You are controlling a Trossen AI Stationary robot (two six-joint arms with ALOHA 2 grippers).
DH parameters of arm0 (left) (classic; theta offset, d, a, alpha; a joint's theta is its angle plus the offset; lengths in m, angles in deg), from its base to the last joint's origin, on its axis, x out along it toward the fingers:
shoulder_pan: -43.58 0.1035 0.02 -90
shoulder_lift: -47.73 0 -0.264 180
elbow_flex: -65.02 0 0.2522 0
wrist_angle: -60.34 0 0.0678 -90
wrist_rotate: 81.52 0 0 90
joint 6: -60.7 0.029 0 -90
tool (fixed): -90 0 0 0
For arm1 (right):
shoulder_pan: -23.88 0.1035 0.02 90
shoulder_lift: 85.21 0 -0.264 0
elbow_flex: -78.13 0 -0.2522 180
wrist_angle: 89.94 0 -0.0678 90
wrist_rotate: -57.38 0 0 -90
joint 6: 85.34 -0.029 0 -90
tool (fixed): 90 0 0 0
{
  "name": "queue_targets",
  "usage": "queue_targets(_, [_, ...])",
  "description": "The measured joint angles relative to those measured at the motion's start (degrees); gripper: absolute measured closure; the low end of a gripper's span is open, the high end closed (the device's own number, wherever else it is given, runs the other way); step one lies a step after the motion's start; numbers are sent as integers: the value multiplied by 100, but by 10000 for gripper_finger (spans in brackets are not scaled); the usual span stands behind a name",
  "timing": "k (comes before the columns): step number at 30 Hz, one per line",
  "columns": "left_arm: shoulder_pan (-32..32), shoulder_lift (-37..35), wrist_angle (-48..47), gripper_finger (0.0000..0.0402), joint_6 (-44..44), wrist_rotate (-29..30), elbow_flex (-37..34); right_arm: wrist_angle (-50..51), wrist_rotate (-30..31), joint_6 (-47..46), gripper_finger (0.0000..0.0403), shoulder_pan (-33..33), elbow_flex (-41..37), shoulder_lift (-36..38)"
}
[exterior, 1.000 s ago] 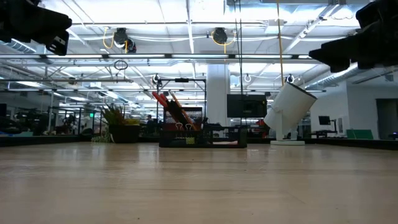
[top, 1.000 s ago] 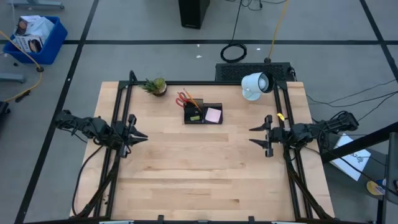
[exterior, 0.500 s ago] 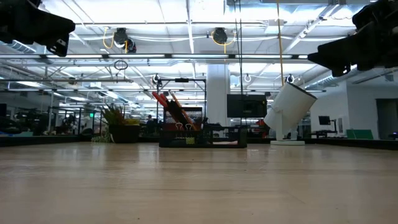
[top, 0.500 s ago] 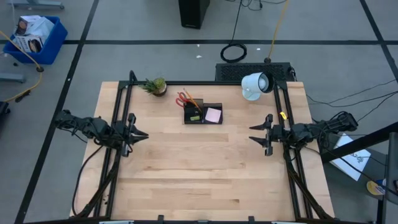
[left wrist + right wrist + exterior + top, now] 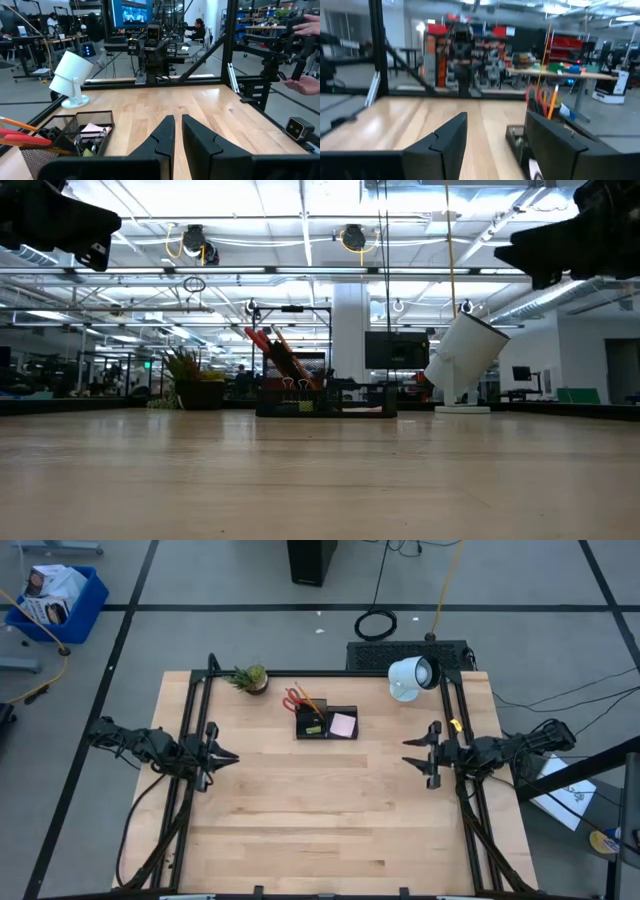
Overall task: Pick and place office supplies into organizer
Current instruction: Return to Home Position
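From above, the left gripper [image 5: 228, 758] is hovering over one side of the table [image 5: 300, 830] and the right gripper [image 5: 413, 760] over the other. The organizer [image 5: 326, 722] is sitting ahead of and between them, holding scissors [image 5: 293, 696] and a pink pad [image 5: 343, 724]. At table level, both grippers are hanging well above it. The left wrist view is showing that gripper's fingers [image 5: 162, 135] nearly touching. The right wrist view is showing its own spread wide and empty.
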Motion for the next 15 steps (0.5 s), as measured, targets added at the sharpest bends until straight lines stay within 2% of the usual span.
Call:
queue_targets(3, [2,0,-1,366,0,0,0,309,-304,68,209,45,0,70])
queue_targets(5, [2,0,0,366,0,4,0,754,-267,30,209,45,0,67])
queue_targets(15, [0,0,24,366,2,2,0,680,-160,45,209,42,0,-232])
